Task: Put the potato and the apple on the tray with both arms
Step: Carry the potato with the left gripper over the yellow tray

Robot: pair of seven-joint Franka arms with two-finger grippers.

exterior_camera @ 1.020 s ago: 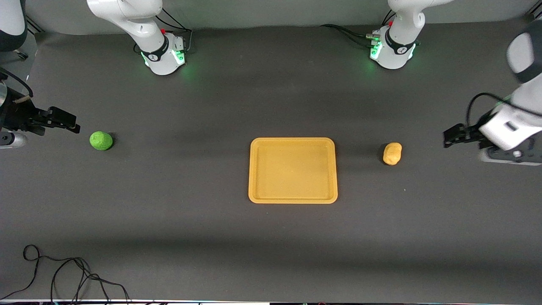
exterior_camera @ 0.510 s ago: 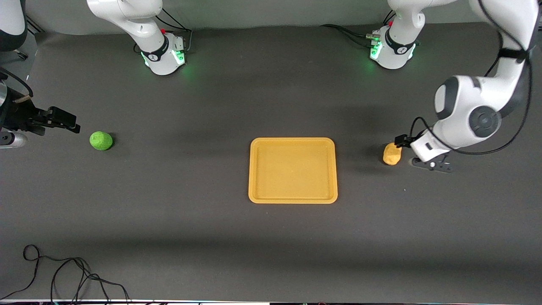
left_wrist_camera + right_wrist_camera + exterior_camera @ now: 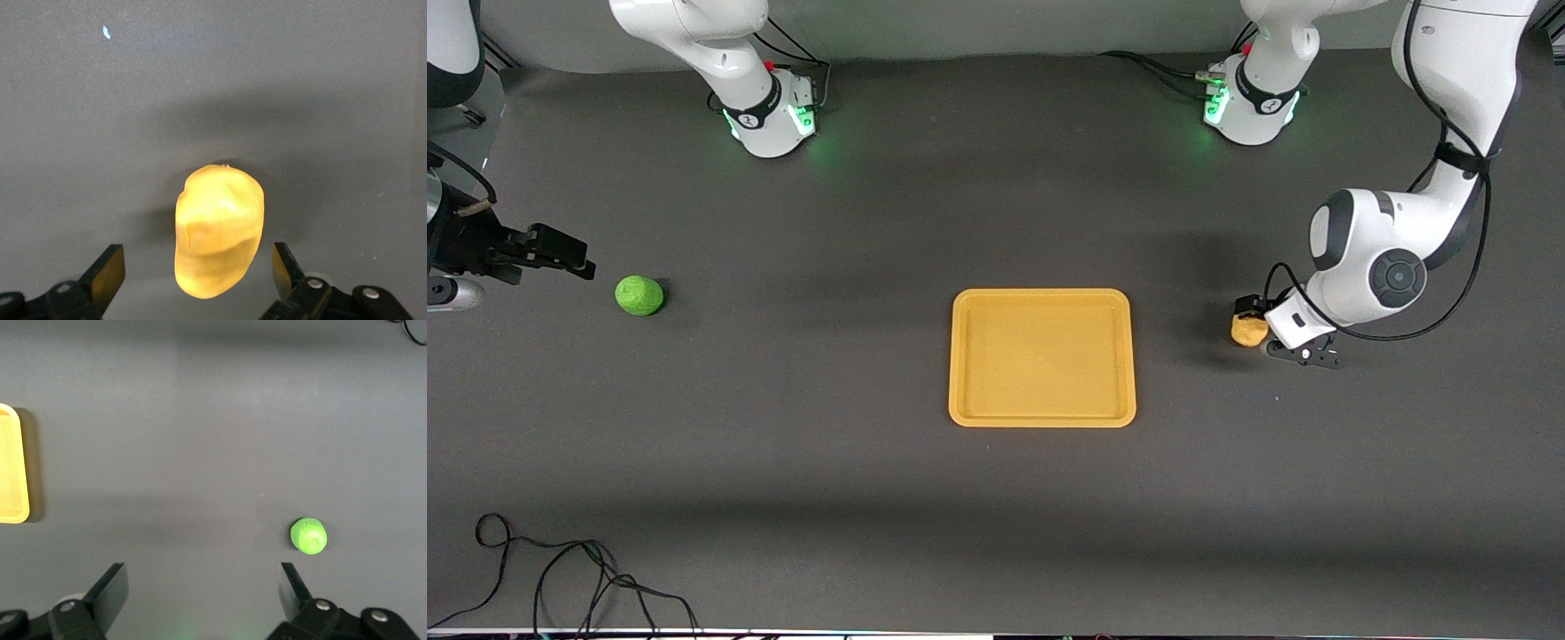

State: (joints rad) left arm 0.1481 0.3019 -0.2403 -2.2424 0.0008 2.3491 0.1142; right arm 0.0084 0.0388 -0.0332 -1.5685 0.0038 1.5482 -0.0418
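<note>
The yellow-orange potato (image 3: 1247, 332) lies on the dark table between the tray and the left arm's end. My left gripper (image 3: 1261, 324) is down over it and open. In the left wrist view the potato (image 3: 219, 230) sits between the two fingertips (image 3: 107, 273) with a gap on each side. The green apple (image 3: 639, 295) lies near the right arm's end. My right gripper (image 3: 560, 253) hangs open and empty beside it. In the right wrist view the apple (image 3: 308, 535) lies off to one side of the open gripper (image 3: 200, 587). The yellow tray (image 3: 1040, 420) is empty at mid-table.
A loose black cable (image 3: 560, 569) lies at the table's near edge toward the right arm's end. The two arm bases (image 3: 769, 116) (image 3: 1249, 107) stand along the farthest edge. The tray's corner (image 3: 13, 513) shows in the right wrist view.
My left arm has swung in from the table's end and brought its open gripper down over the potato. The right arm, apple, potato and tray have not moved.
</note>
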